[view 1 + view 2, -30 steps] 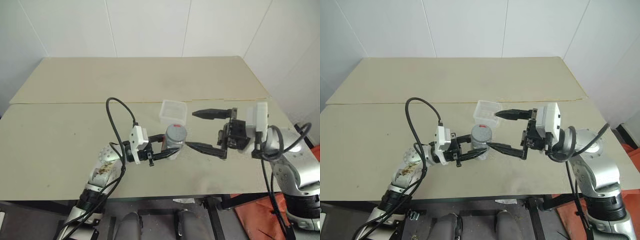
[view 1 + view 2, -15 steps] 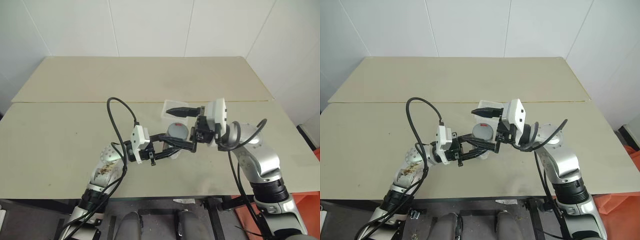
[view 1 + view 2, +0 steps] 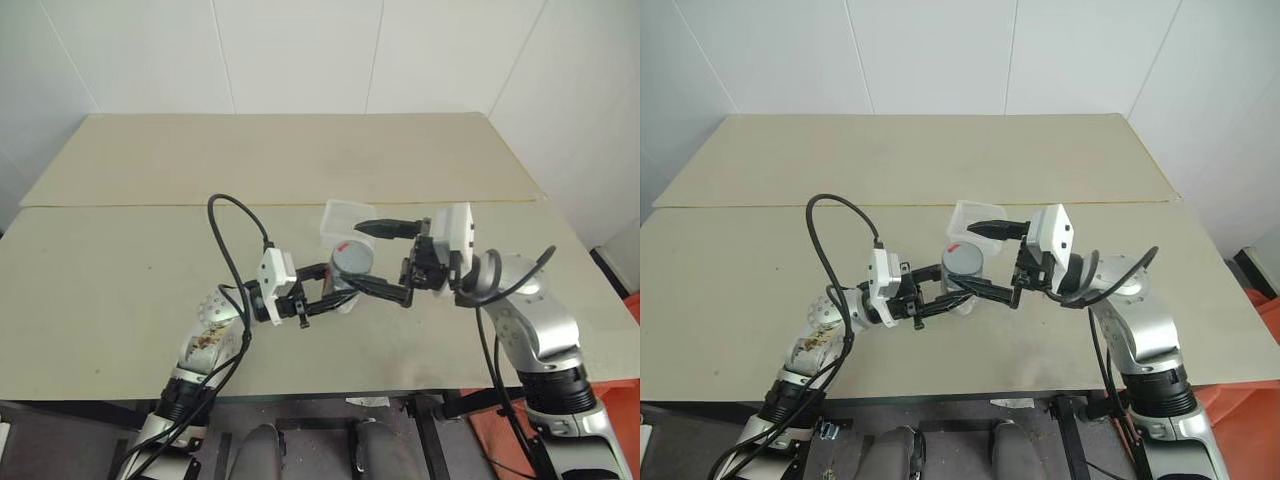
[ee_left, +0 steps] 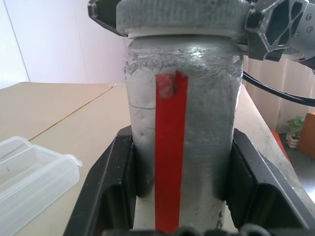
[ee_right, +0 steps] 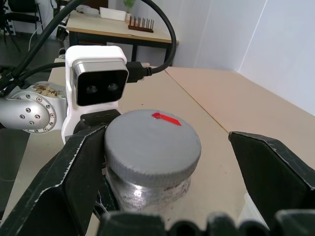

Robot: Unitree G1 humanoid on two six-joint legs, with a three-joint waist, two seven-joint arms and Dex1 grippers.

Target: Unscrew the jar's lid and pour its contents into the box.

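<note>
Above table (image 3: 120,250): jar (image 3: 350,266) lidded; box (image 3: 345,217) behind

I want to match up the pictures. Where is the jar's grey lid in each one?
Left eye view: the lid sits mid-picture on the jar.
Right eye view: mid-picture too.
Left wrist view: along the top edge.
Right wrist view: low in the centre.
Shared landmark: the red strip on the jar.

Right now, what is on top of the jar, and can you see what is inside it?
The grey lid sits on top of the jar, which the left pincer holds. The open right pincer straddles the lid. The contents cannot be seen; lid and wrapped body cover them.
</note>
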